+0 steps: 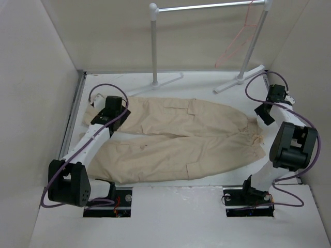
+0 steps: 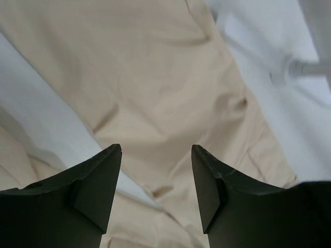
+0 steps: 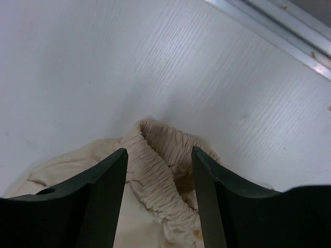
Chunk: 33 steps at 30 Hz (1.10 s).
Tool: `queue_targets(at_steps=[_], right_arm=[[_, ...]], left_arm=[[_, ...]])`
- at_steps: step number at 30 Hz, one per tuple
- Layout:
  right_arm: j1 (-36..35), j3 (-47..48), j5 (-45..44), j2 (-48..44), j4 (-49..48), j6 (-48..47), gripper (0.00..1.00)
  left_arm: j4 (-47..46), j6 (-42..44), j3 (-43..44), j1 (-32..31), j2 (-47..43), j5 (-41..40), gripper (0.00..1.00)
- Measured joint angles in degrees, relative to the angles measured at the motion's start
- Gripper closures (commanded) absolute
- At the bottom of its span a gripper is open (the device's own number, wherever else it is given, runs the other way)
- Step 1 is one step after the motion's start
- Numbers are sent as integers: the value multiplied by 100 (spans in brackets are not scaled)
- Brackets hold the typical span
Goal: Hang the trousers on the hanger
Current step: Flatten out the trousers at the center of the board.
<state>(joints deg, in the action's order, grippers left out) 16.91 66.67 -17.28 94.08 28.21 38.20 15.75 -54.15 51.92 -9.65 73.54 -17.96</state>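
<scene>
The left arm bends forward, its left gripper (image 2: 156, 150) pointing down with fingers spread over the cuff end of the far leg. The right arm folds back, and the right gripper (image 3: 159, 151) hangs likewise spread above the gathered waistband. Bare white table (image 1: 207, 82) lies between cloth and side walls. The beige cotton cargo trousers (image 1: 176, 134) lie flat, waist rightward. The thin pink wire hanger (image 1: 235, 44) hangs on the white pipe rack (image 1: 154, 46) behind.
</scene>
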Motion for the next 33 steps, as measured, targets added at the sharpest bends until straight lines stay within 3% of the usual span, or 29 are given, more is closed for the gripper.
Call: queue_targets(at_steps=[4,8,12,18,22,24,33], right_arm=[[-20,46,328,518,-44,-208,43],[-39,57,553,741,-85,-286,46],[-50,122,619,831,-210,-339,58],[-68,389,658,1097,-341,-352,45],[-87,573,667,1305,-354,-393,85],[-90,640,682,1366,-361,-361,92],[-55,1158,697,1370,-691,302,95]], left_arm=[[-114,-31,-592,-737,-166,348,46],[-111,-55,-1128,-1047,-365,608,46],[-94,-76,-1333,-1185,-483,734,47],[-70,-90,-1410,-1266,-702,791,47],[9,-90,-1574,-1213,-905,789,47],[133,-85,-1694,-1113,-986,791,47],[627,170,-1860,-68,-1163,706,48]])
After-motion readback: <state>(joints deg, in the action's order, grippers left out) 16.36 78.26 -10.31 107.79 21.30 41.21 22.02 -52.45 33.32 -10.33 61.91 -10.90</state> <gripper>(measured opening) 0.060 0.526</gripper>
